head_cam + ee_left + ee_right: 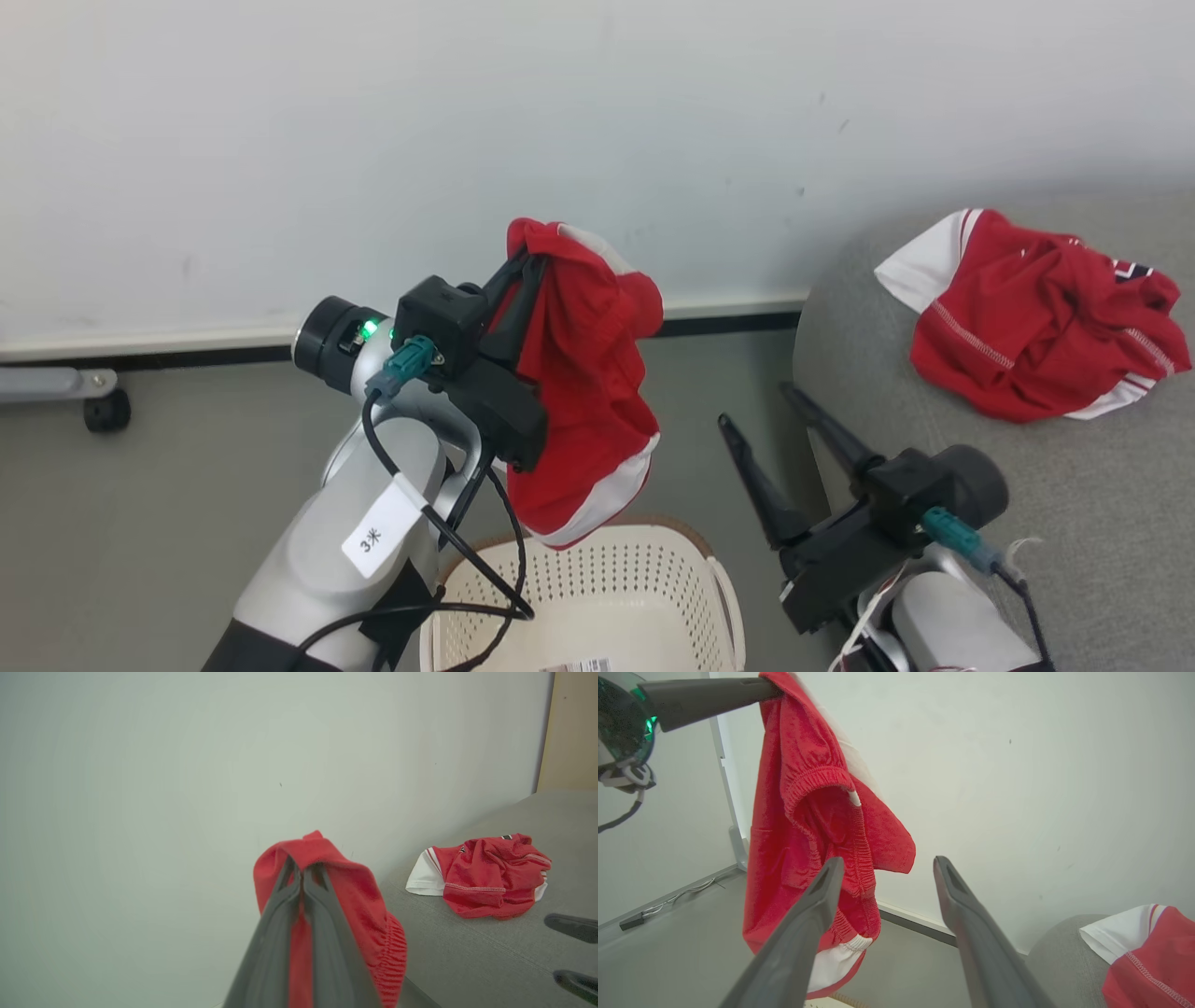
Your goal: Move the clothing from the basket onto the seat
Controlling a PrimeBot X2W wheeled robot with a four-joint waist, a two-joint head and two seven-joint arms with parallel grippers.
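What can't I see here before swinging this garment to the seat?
Floor of the cream-white perforated plastic basket: head view, cut off by the bottom edge, partly behind the left arm's cable.
Tips of the left tool: left wrist view, wrapped by the red-and-white fabric garment.
The crumpled red-and-white garment on the light-grey upholstered seat: right wrist view, cropped by the bottom-right corner.

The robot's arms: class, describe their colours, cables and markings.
Both arms are silver with black wrist blocks and teal plugs. The left gripper and right gripper have long dark fingers. The left arm has a black cable, green light, white label.
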